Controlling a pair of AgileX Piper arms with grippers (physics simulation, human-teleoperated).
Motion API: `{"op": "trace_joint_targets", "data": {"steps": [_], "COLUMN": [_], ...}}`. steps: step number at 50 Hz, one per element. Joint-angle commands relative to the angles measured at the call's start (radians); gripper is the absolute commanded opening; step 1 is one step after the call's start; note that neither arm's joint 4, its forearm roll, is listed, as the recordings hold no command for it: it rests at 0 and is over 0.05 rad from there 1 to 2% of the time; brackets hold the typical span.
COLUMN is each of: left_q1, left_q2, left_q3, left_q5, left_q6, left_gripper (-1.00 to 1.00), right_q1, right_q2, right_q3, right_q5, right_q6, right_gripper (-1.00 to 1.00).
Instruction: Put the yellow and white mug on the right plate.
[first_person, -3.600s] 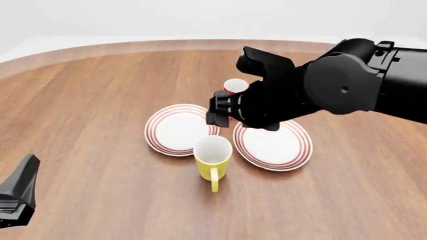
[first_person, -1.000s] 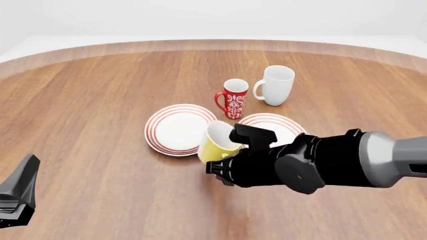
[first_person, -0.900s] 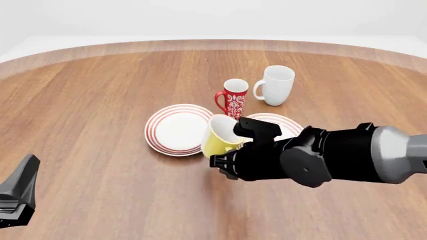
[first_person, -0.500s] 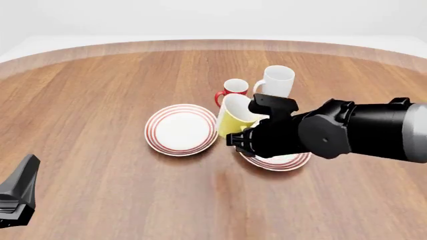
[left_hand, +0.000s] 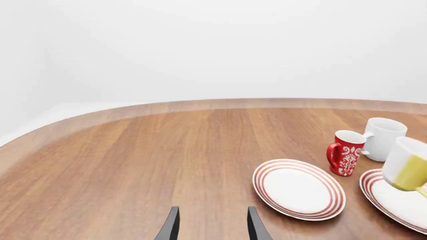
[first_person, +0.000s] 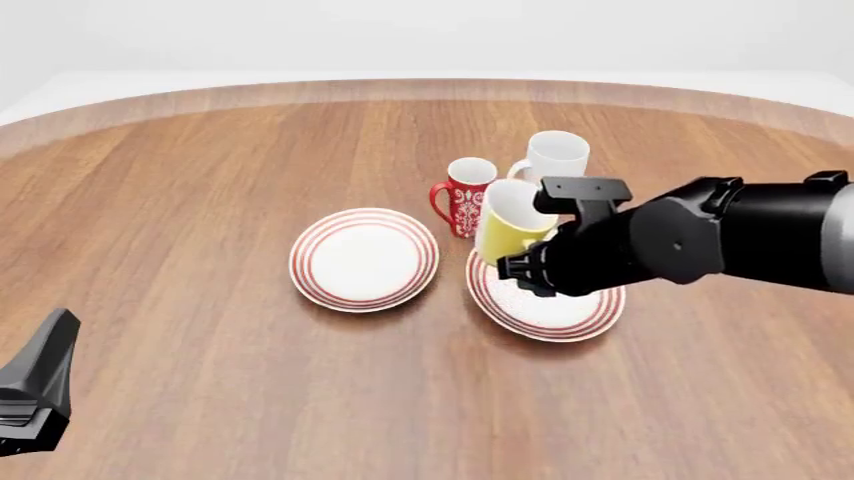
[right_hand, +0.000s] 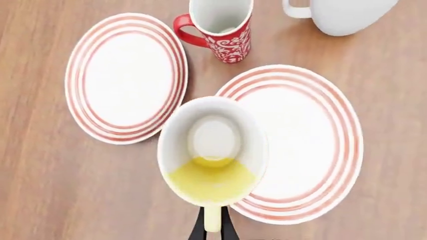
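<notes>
Front view shows your right gripper clenched on the handle of the yellow and white mug, holding it tilted and lifted over the left rim of the right plate, near the middle of the table. Toward the far edge, 2 other mugs stand just beyond: the red mug and the white mug. Your left gripper sits by the near left corner, fingers parted, holding nothing.
</notes>
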Motion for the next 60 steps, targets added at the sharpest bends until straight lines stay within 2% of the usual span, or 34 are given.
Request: {"op": "trace_joint_targets", "data": {"steps": [1, 18, 25, 39, 60], "left_q1": [0.000, 0.000, 0.000, 0.000, 0.000], "left_q2": [0.000, 0.000, 0.000, 0.000, 0.000], "left_q3": [0.000, 0.000, 0.000, 0.000, 0.000], "left_q5": [0.000, 0.000, 0.000, 0.000, 0.000], "left_q6": [0.000, 0.000, 0.000, 0.000, 0.000], "left_gripper": [1.00, 1.00, 1.00, 1.00, 1.00], "right_q1": [-0.072, -0.122, -0.146, -0.144, -0.125], "right_q2": [-0.011, 0.028, 0.059, 0.101, 0.160], "right_q3": [0.006, 0.019, 0.033, 0.034, 0.052], "right_q5": [0.009, -0.039, -0.091, -0.130, -0.193], "right_q6": [-0.071, -0.150, -0.188, -0.195, -0.165], "right_gripper": [-1.00, -1.00, -1.00, -1.00, -1.00]}}
